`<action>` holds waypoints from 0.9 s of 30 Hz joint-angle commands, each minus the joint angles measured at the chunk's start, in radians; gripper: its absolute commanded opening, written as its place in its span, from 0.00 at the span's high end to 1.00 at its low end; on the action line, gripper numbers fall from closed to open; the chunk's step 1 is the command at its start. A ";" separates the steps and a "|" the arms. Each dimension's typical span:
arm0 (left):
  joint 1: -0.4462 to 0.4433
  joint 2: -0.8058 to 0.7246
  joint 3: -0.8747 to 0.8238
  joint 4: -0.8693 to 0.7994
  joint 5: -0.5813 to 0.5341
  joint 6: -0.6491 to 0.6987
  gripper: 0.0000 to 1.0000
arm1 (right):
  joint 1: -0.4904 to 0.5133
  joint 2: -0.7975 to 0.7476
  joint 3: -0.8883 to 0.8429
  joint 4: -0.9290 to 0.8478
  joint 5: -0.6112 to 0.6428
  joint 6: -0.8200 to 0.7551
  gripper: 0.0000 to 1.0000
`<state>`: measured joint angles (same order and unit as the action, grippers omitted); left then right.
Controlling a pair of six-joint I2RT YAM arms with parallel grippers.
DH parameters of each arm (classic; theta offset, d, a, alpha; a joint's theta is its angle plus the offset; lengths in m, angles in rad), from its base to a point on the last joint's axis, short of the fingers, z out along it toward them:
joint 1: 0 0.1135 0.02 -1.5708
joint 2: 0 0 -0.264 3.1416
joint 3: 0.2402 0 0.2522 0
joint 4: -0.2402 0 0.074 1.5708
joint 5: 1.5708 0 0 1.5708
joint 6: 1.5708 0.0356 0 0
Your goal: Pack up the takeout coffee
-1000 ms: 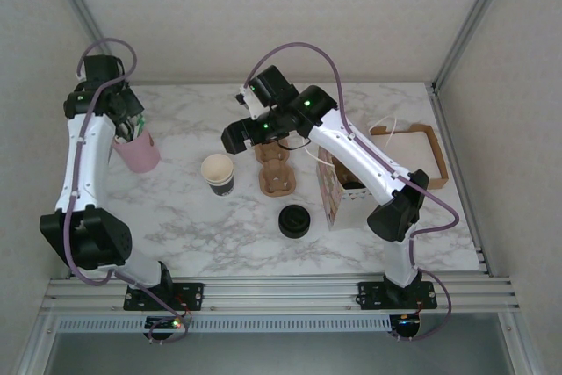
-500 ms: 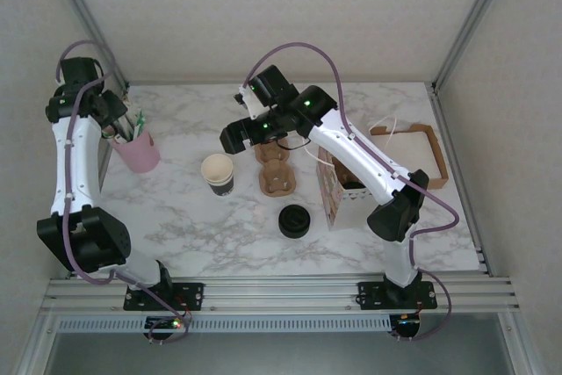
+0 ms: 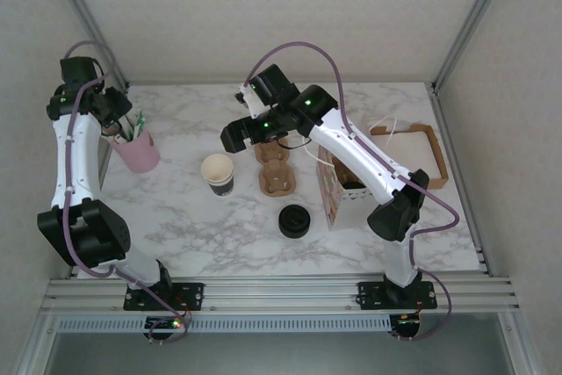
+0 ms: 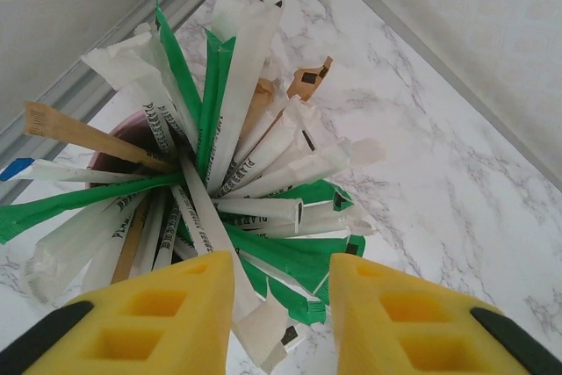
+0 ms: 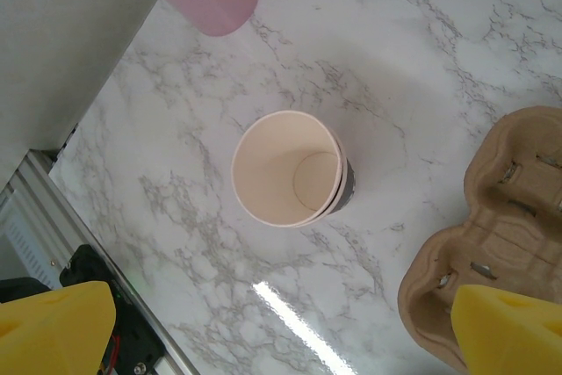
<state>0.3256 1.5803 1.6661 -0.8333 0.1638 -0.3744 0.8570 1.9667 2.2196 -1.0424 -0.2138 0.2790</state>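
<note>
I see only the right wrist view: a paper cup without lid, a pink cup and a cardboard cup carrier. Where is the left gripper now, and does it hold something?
Observer: The left gripper hangs over the pink cup at the far left of the table. Its fingers are apart, with a white paper wrapper between them, not clamped.
Operator: What else is on the table, outside my view?
Observer: A round black lid lies nearer the arm bases than the cardboard cup carrier. I cannot tell whether a cup stands under it.
Operator: Is there anything to pack into?
Observer: A patterned paper bag stands open just right of the carrier.
</note>
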 commanded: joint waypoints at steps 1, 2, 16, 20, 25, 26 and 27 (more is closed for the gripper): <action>0.013 0.000 -0.012 0.007 0.007 -0.006 0.68 | -0.007 -0.003 0.014 0.007 -0.021 -0.010 0.01; 0.015 -0.001 -0.014 0.007 0.001 -0.006 0.68 | -0.007 -0.004 0.014 0.008 -0.021 -0.009 0.01; 0.051 -0.017 -0.047 0.021 0.045 0.000 0.75 | -0.008 -0.009 0.005 0.007 -0.021 -0.006 0.01; 0.057 -0.023 -0.058 0.025 0.059 0.002 0.79 | -0.007 -0.010 0.002 0.009 -0.021 -0.006 0.01; 0.067 -0.034 -0.065 0.029 0.089 0.000 0.87 | -0.007 -0.011 0.000 0.009 -0.021 -0.007 0.01; 0.068 -0.035 -0.065 0.028 0.092 0.000 0.88 | -0.007 -0.011 0.001 0.009 -0.021 -0.007 0.01; 0.069 -0.036 -0.061 0.028 0.095 0.000 0.90 | -0.007 -0.012 0.000 0.008 -0.021 -0.007 0.01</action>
<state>0.3843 1.5772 1.6096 -0.8139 0.2291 -0.3748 0.8551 1.9667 2.2196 -1.0389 -0.2138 0.2790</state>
